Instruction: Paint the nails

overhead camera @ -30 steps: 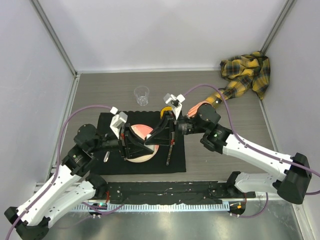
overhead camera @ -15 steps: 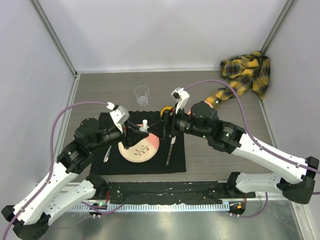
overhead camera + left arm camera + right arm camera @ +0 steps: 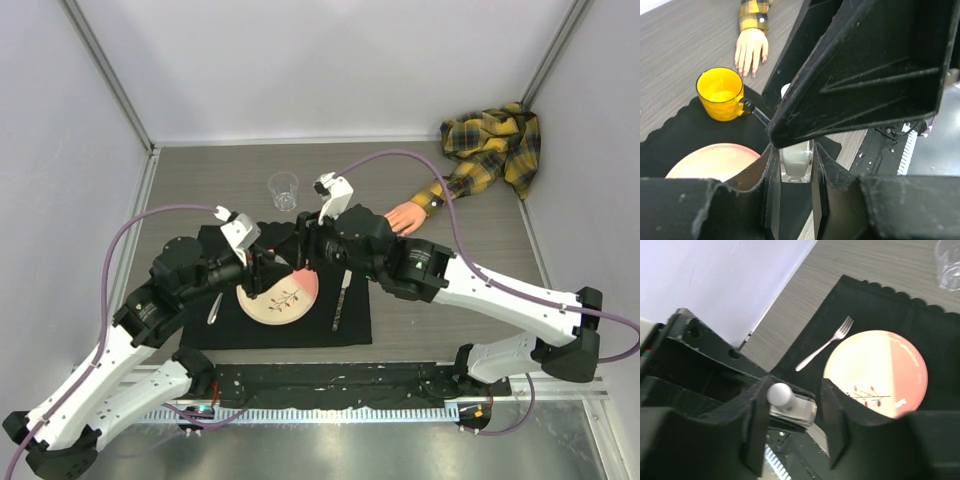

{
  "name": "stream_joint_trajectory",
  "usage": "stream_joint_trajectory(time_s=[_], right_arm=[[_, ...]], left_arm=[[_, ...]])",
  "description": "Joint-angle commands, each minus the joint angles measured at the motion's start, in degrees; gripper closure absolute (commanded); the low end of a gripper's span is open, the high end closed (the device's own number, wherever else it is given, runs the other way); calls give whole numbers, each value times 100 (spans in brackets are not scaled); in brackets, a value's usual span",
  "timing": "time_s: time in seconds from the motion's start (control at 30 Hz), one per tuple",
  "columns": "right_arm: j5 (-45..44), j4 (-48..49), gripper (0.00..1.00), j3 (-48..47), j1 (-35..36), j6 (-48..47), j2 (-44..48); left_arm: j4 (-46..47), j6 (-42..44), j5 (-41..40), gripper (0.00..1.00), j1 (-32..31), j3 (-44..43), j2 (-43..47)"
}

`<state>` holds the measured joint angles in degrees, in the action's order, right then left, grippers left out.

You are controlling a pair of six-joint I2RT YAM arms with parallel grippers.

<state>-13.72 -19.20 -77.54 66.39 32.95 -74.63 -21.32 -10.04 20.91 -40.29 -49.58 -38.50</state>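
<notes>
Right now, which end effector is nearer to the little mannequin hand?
Right. The right end effector hovers over the plate, left of the mannequin hand; the left end effector, gripping the bottle, is farther left and nearer the robot.

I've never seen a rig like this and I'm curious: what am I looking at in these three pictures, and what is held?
Two robot arms are bolted to a table, each ending in a two-finger gripper. The wide picture looks down from above; the other two come from cameras on the wrists. The left gripper clamps a tiny clear bottle; the right gripper is open around its white cap. Below lie a black mat with a pink plate, fork, knife and yellow mug. A clear cup stands beyond. At the far right rests a mannequin hand in a plaid sleeve, whose nails are to be painted.
</notes>
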Motion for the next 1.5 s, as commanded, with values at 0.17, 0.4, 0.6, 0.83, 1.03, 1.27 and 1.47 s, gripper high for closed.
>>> stream_joint_trajectory(time_s=[0.17, 0.4, 0.6, 0.83, 1.03, 1.27, 1.47], right_arm=[[-150, 66, 95, -271, 164, -332, -166], [6308, 4678, 100, 2299, -671, 428, 573], [5803, 4145, 99, 2129, -618, -51, 528], [2863, 1311, 53, 1251, -619, -851, 933], [1408, 182, 40, 644, -470, -623, 924], [370, -40, 41, 257, -22, -500, 626], [1, -110, 46, -120, 312, -500, 257]], left_arm=[[312, -191, 561, 100, -22, -95, 185], [3207, -2511, 4640, 100, -22, 438, 176], [2155, -1470, 3952, 100, -22, -6, 62], [367, -62, 1700, 100, -22, -403, 203], [-381, 468, 206, 100, -22, -552, -34], [-259, 398, 186, 100, -22, -403, -105], [-145, 266, 177, 100, -22, -298, -43]])
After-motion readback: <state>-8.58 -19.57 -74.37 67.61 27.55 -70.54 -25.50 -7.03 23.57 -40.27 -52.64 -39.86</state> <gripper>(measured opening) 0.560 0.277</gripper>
